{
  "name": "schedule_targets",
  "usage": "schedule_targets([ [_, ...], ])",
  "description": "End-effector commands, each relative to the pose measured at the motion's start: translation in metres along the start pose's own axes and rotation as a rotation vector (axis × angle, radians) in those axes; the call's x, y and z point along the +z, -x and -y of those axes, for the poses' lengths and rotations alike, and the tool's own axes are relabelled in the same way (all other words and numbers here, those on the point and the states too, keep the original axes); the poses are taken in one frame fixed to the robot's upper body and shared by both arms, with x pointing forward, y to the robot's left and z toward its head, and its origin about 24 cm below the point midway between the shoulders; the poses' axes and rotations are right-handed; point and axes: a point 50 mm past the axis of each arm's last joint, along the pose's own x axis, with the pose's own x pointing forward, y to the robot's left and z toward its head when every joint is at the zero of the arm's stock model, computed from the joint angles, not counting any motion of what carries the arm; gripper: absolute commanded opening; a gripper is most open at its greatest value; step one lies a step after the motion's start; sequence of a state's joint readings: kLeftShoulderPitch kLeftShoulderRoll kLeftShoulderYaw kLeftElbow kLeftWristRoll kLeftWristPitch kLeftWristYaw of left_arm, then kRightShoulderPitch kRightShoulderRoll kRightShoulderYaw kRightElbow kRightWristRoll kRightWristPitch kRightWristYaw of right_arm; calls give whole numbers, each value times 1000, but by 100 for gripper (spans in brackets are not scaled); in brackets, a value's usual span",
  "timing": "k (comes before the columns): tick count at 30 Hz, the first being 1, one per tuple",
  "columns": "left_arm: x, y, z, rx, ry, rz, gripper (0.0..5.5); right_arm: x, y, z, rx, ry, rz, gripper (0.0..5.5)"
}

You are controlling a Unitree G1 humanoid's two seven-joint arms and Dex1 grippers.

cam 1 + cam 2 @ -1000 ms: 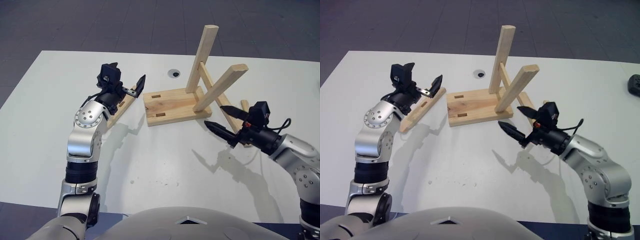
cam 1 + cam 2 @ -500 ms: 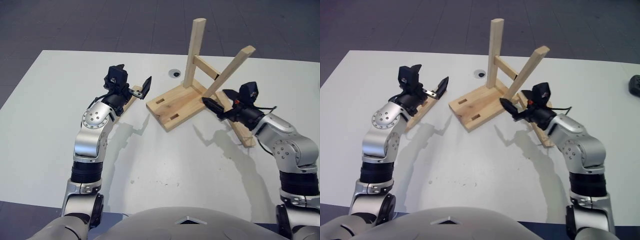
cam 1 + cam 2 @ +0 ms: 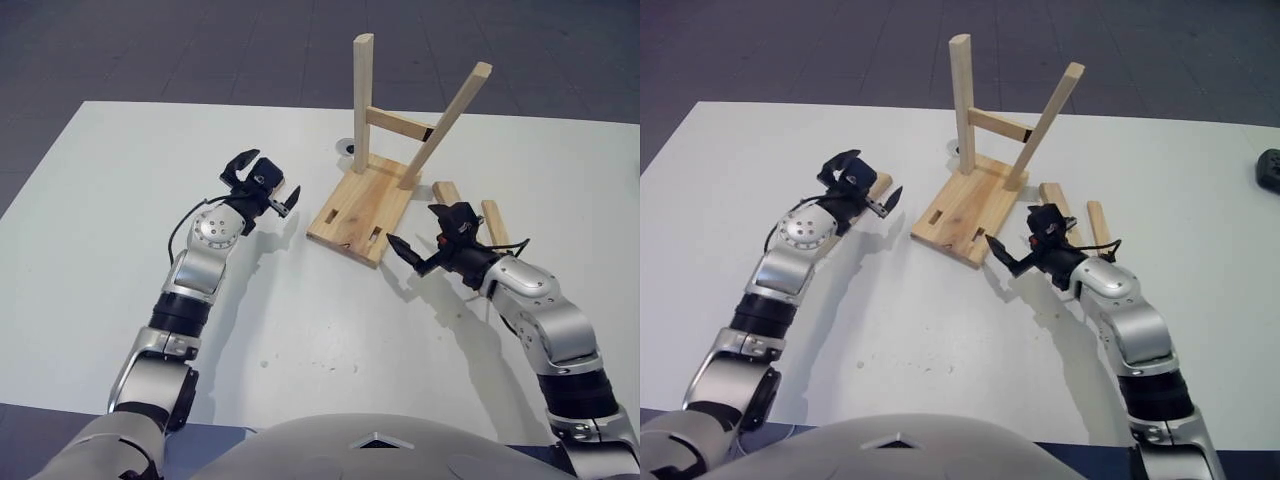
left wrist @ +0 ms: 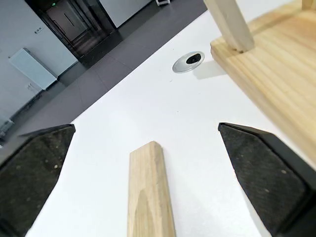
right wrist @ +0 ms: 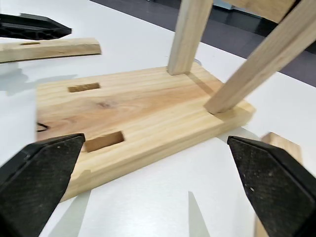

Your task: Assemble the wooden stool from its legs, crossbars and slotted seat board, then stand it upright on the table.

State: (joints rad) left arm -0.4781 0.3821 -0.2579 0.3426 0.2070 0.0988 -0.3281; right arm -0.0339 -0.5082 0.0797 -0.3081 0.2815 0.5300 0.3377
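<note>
Two loose pieces (image 3: 446,192) behind the right gripper (image 3: 413,227) are partly hidden by it; the loose leg (image 4: 148,192) beneath the left gripper (image 3: 265,182), fingers spread, is cut off. The seat board (image 3: 365,205) lies flat on the table (image 3: 120,200) between the grippers, the right one gaping wide just beside its near corner.

Our left arm (image 3: 188,280) and right arm (image 3: 548,322) are rounded silver-grey shells with black bands at the joints. A round cap (image 3: 215,228) on the left arm bears a ring of small screws. Thin black cables (image 3: 183,220) loop by each wrist. Our left tool (image 3: 265,187) and right tool (image 3: 411,224) are black, with pointed fingers.
</note>
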Motion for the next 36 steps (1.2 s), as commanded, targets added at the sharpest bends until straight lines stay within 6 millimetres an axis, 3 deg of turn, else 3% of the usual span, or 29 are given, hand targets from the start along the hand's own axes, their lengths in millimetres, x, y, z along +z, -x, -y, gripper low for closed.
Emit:
schedule_targets([
  [1,-6,-4,8,-66,-75,-11,540,-2,-6,1,-79,80,-26,538],
  [8,-6,13,33,-141,-7,42,540,-13,-22,-7,-44,253,-126,538],
  [17,3,36,51,-192,9,56,540,-1,-37,8,-65,300,-81,538],
  [23,5,40,56,-191,42,49,540,0,-38,22,-116,306,-61,538],
  [27,4,40,56,-175,76,41,540,6,-29,38,-188,272,-18,538],
  [33,-3,42,51,-150,97,17,540,25,-1,80,-436,187,120,538],
  [36,0,42,46,-111,141,36,540,7,16,105,-539,54,71,538],
])
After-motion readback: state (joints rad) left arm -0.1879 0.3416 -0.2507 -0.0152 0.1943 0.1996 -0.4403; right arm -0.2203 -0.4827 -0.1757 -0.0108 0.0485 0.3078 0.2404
